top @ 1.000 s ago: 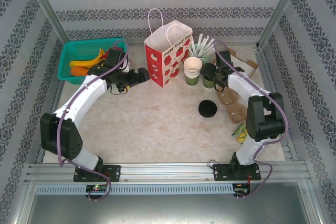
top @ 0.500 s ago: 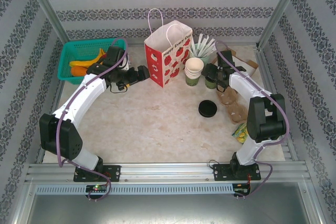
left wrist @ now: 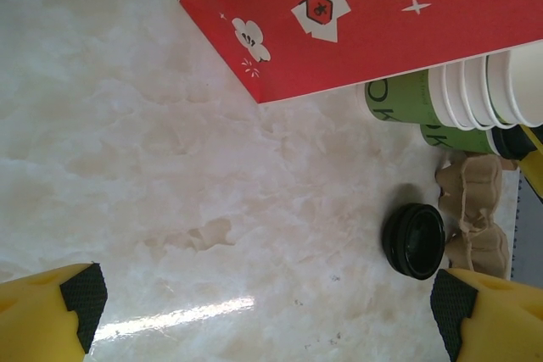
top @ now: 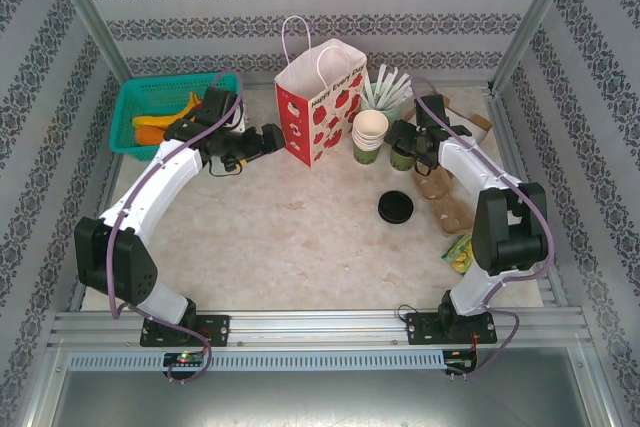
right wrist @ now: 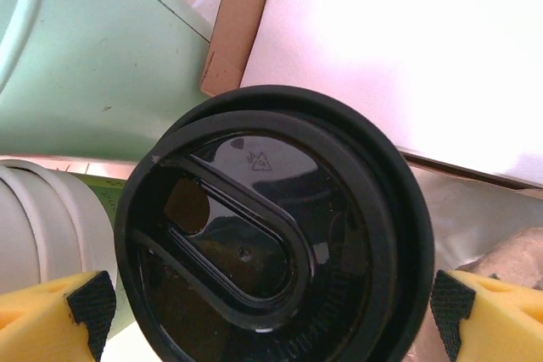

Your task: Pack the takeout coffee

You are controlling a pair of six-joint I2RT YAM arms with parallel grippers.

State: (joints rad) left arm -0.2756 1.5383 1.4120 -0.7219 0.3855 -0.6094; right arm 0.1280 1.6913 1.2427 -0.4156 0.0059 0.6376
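Note:
The takeout coffee (top: 400, 158), a green cup with a black lid (right wrist: 271, 226), stands right of the stack of lidless cups (top: 367, 133). My right gripper (top: 403, 139) hovers right over it, open, one yellow finger on each side of the lid's rim (right wrist: 270, 309). Whether the pads (right wrist: 90, 301) touch the lid I cannot tell. My left gripper (top: 265, 139) is open and holds nothing, just left of the red paper bag (top: 320, 99). In the left wrist view the gripper (left wrist: 266, 301) hangs over bare table below the bag (left wrist: 365, 14), with the coffee's green wall (left wrist: 454, 137) at the far right.
A loose black lid (top: 395, 207) lies mid-table, also seen as the lid (left wrist: 414, 241) in the left wrist view. A brown pulp cup carrier (top: 441, 197) sits right of it. A green basket (top: 160, 97) stands back left. A green packet (top: 458, 252) lies near the right arm.
The right gripper's jaws have spread wider around the coffee's lid. The left gripper has stayed in place beside the red bag.

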